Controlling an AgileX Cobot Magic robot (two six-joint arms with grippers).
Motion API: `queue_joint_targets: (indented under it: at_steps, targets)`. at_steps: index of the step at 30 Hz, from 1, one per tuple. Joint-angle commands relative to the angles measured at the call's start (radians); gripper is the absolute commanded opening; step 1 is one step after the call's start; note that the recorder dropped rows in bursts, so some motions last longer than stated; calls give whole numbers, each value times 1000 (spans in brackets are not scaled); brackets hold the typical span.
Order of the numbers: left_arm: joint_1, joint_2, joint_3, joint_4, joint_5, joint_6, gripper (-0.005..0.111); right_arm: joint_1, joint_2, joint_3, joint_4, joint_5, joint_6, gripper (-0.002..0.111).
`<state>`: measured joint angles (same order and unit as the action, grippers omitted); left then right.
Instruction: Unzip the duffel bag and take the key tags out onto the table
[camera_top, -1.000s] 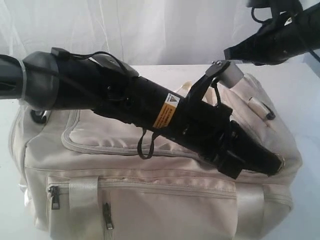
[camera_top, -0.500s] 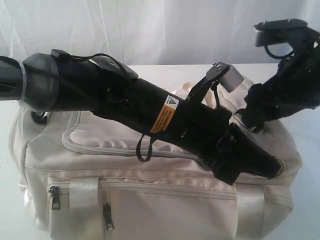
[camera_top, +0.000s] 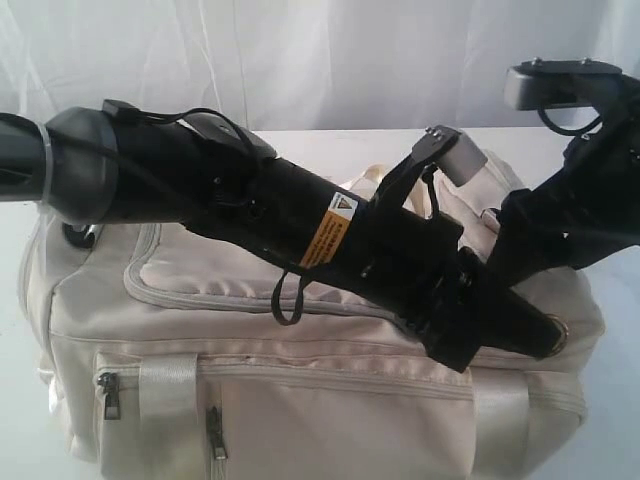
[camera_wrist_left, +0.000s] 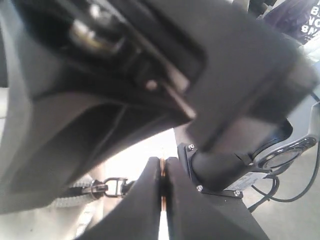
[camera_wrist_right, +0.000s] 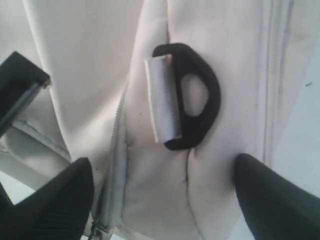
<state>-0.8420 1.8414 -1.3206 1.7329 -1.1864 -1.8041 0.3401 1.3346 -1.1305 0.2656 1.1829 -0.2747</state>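
Observation:
The cream duffel bag (camera_top: 330, 400) fills the near part of the white table (camera_top: 600, 170). My left arm lies across the bag's top. Its gripper (camera_top: 545, 335) is at the bag's right end, shut (camera_wrist_left: 163, 167) on a thin copper-coloured zipper pull. The pull's link runs back to a dark slider (camera_wrist_left: 102, 188). My right gripper (camera_wrist_right: 165, 200) stands open just above the bag's end panel, with both black fingers (camera_wrist_right: 55, 200) spread either side of a fabric fold below a black D-ring (camera_wrist_right: 200, 95). In the exterior view the right gripper (camera_top: 500, 240) sits behind the left one. The key tags are hidden.
Two dark zipper pulls (camera_top: 215, 435) hang on the front pockets. Two webbing straps run down the front. A zipper track (camera_wrist_right: 117, 160) runs beside the right gripper's fingers. White curtain (camera_top: 300, 60) backs the table.
The right arm has come down from the upper right to the bag's right end, and its jaws have opened. The left arm and its grip have stayed put.

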Motion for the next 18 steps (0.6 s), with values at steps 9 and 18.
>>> queue_joint_targets:
  at_steps: [9, 18]
  targets:
    - [-8, -15, 4, -4, -35, 6, 5, 1, 14, 51, -80, -10, 75, 62]
    - [-8, -15, 4, -41, -35, 2, 5, 1, 24, 59, -80, -81, 74, 9]
